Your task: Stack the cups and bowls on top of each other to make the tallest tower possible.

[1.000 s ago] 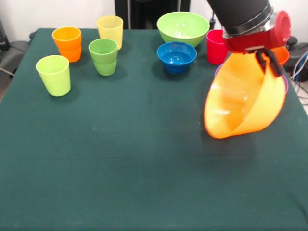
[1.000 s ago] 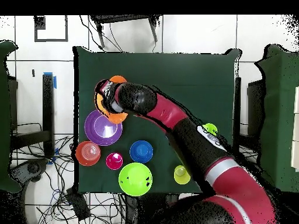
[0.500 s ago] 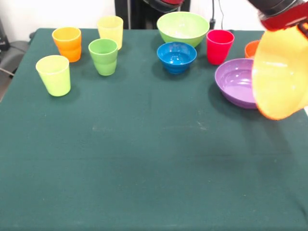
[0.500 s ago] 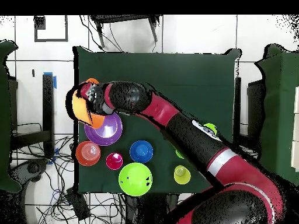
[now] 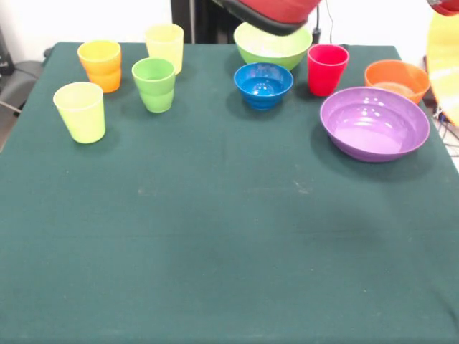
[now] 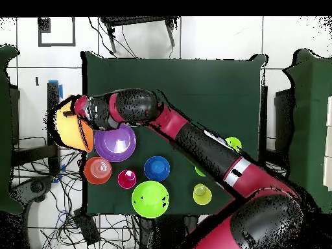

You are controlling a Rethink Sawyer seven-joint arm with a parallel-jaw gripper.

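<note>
My gripper [image 6: 79,114] is shut on the rim of the very large orange-yellow bowl [image 6: 70,124]. It holds the bowl tilted in the air past the table's edge; in the front view the bowl [image 5: 445,66] shows at the right edge. The purple bowl [image 5: 374,123] stands on the table beside it, with the small red-orange bowl [image 5: 396,77], the red-pink cup [image 5: 327,68], the blue bowl [image 5: 263,84] and the light green bowl [image 5: 274,49] behind. The orange [image 5: 100,64], pale yellow [image 5: 164,44], green [image 5: 153,84] and lime green [image 5: 79,111] cups stand at the far left.
The dark green table [image 5: 215,236] fills the front view. My arm [image 6: 194,139] reaches across the table and covers part of the cup group in the overhead view. Cables lie on the floor off the table's side, near the held bowl.
The arm has swung the orange-yellow bowl away from over the purple bowl, out past the table's edge. The purple and red-orange bowls now show in full.
</note>
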